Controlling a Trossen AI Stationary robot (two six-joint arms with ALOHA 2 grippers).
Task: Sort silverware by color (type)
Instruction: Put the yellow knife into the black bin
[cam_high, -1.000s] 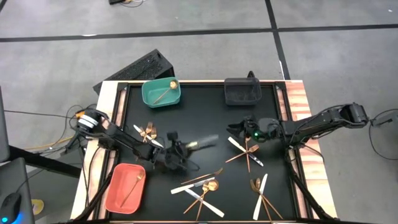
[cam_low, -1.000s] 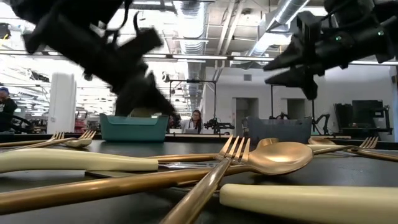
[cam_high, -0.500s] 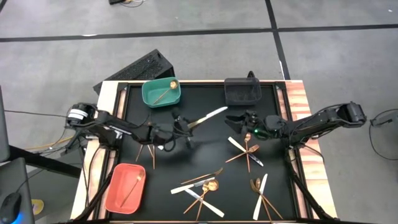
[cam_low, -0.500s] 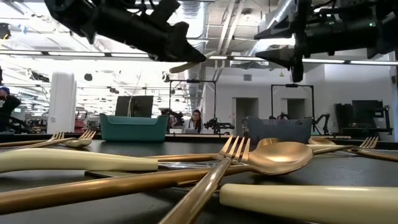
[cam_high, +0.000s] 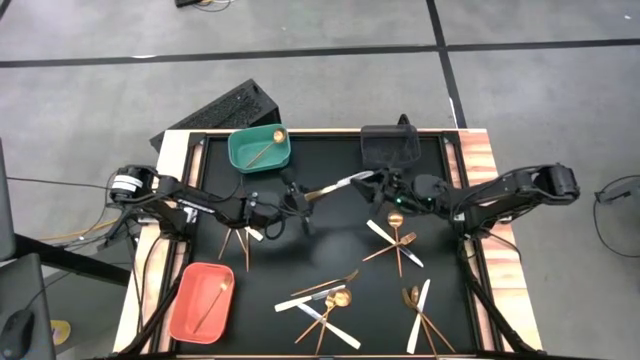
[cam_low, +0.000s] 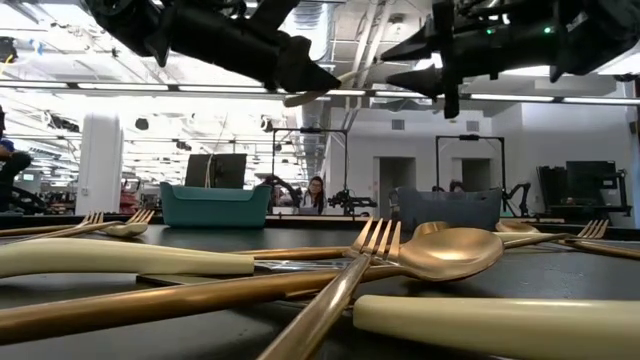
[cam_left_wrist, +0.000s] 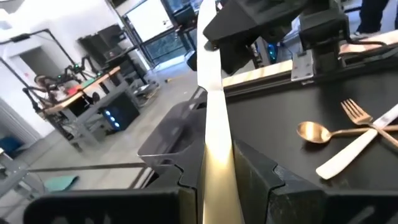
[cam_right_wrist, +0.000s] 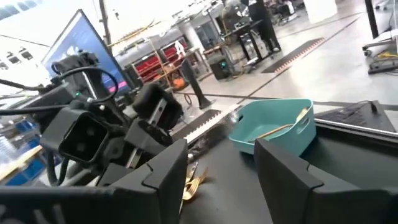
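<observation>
- Left claw (cam_high: 293, 197), clamped tight on a white-handled knife (cam_high: 335, 186), holds it in the air above the worktop (cam_high: 330, 250); its fingers (cam_left_wrist: 249, 180) hide the gripped end.
- Knife's long axis points away from that claw toward the right claw (cam_high: 383, 181), whose fingers (cam_right_wrist: 283, 180) stand wide apart, gripping nothing.
- Blade tip meets the right claw near the black bin (cam_high: 390, 147); contact is unclear.
- Loose silverware (cam_high: 330, 300) lies scattered on the worktop below them.

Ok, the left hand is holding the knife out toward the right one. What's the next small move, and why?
Probably ease the open right hand forward over the free end of the knife, then close. The left hand grips the other end in mid-air, and the tip seems to just reach the right hand.
</observation>
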